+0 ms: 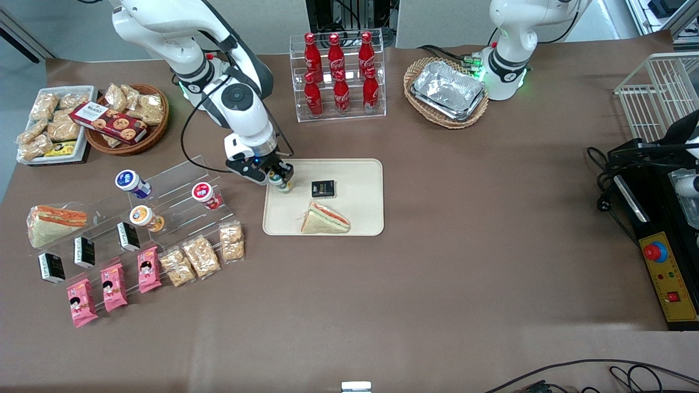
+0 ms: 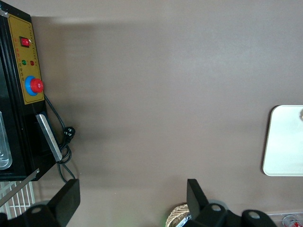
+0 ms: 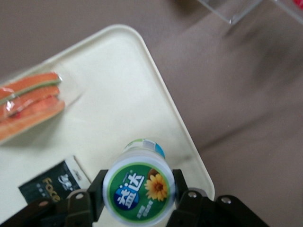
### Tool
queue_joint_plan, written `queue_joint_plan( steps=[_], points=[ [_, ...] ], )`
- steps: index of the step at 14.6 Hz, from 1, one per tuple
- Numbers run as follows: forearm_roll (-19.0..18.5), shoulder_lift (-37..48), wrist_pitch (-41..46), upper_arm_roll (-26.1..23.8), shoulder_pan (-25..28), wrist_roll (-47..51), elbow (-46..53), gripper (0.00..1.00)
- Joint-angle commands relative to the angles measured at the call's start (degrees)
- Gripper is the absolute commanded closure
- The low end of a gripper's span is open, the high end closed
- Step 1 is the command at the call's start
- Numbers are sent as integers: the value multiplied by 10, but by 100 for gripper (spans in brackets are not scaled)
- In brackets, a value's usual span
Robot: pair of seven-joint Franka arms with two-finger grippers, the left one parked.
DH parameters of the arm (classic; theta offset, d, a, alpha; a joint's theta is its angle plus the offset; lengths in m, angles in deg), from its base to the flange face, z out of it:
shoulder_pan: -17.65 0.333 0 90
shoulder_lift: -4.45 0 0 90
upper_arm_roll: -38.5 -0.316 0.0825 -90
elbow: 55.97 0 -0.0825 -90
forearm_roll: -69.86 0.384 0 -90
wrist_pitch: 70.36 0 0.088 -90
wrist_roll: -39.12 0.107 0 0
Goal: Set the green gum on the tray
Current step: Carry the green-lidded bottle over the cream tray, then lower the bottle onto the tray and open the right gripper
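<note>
My right gripper (image 1: 279, 177) is shut on the green gum (image 1: 283, 184), a small upright bottle. It holds the bottle over the corner of the beige tray (image 1: 360, 174) that lies toward the working arm's end and farther from the front camera. In the right wrist view, the black fingers (image 3: 94, 191) press both sides of the round green-and-white lid (image 3: 138, 191), with the tray (image 3: 118, 90) just beneath. I cannot tell whether the bottle touches the tray. The tray's edge also shows in the left wrist view (image 2: 284, 142).
A wrapped sandwich (image 1: 325, 219) and a black packet (image 1: 323, 189) lie on the tray. A clear stepped shelf beside it holds blue-lidded (image 1: 130, 182), red-lidded (image 1: 205, 195) and orange-lidded (image 1: 143, 216) bottles. A cola bottle rack (image 1: 338, 76) and a wicker basket with a foil tray (image 1: 448, 90) stand farther back.
</note>
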Motion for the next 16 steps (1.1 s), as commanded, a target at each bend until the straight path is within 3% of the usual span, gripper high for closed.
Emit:
queue_joint_plan(
  steps=[1,5,7,8,16],
  points=[
    [-21,6,-25,1,20,35,-24,49],
    [-39,4,-30,1,23,37,-32,47],
    [-42,1,-30,1,22,42,-32,21],
    [-42,1,-30,1,22,42,-32,3],
    [-42,6,-15,2,18,33,-8,0]
  ],
)
